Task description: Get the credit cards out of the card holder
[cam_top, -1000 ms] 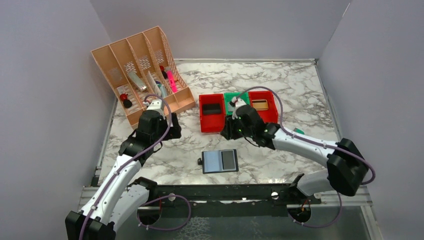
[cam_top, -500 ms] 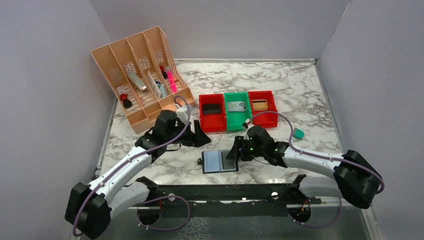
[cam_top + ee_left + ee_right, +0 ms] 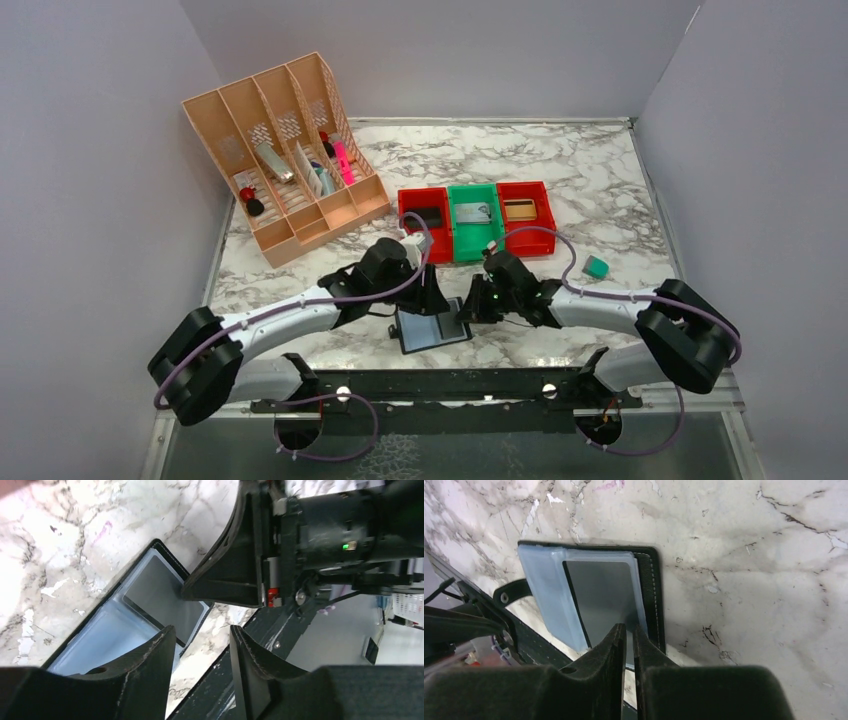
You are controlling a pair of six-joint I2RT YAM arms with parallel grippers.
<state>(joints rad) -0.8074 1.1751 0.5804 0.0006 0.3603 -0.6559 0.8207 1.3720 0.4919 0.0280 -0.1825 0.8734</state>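
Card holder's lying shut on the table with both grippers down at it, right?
Not shut. The card holder lies open on the table, its pale panels and a dark card showing in the right wrist view. Only the right gripper is down at it; the left gripper is higher up.

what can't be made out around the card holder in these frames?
- Right wrist view: whether the right end effector grips the grey card; its own fingers cover the card's near edge.
- Both wrist views: how many cards the card holder has; one shows, the blue-grey panel could hide more.
- Top view: the holder's right side, covered by the right end effector.
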